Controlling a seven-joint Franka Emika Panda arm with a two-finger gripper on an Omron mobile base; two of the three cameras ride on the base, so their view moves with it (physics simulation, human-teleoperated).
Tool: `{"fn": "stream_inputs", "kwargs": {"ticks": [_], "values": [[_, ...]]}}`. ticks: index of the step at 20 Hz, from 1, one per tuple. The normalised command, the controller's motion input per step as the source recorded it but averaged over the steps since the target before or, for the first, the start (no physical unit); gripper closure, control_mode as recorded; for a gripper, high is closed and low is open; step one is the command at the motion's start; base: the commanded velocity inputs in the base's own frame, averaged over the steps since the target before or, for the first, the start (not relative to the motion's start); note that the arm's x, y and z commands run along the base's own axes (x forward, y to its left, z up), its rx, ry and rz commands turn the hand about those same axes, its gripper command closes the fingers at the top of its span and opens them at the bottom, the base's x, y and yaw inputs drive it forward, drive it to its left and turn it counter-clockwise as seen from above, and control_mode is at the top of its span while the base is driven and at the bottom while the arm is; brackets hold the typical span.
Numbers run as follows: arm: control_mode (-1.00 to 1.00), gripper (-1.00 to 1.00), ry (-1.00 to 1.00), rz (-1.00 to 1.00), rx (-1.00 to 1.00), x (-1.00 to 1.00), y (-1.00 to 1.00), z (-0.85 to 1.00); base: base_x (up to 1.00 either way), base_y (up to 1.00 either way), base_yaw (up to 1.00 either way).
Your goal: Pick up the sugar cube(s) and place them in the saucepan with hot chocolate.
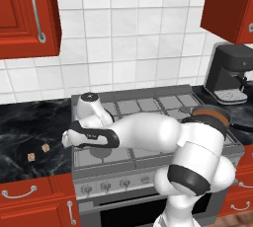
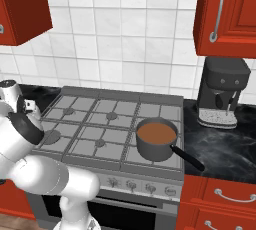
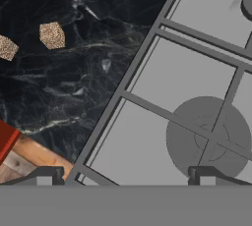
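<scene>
Jaws spread and empty above the stove's left edge; no cube lifted yet.

The jaws point(image 3: 125, 181) stand wide apart at the bottom of the hand view, over the front-left burner point(image 3: 209, 139), holding nothing. Two speckled cubes point(image 3: 51, 35) lie on the black bench point(image 3: 74, 72) at that view's upper left, well apart from the fingertips; in the left base view they sit at middle left, near the bench's front edge. The pan point(image 2: 156, 138), at centre right of the right base view, holds brown liquid and no visible cube, so the whole task likely remains. Bare bench surrounds the cubes; the stove's raised rim point(image 3: 129, 75) lies between.
</scene>
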Motion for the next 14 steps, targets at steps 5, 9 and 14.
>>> {"fn": "stream_inputs", "kwargs": {"ticks": [5,9,14], "values": [[-1.00,-1.00,0.11,0.12,0.00,0.00,0.25,-0.07,0.00,0.00,0.00],[-1.00,-1.00,-0.01,0.13,0.00,0.05,0.36,-0.12,0.00,0.00,0.00],[-1.00,-1.00,-0.05,0.11,0.00,0.16,0.43,-0.02,0.00,0.00,0.00]]}}
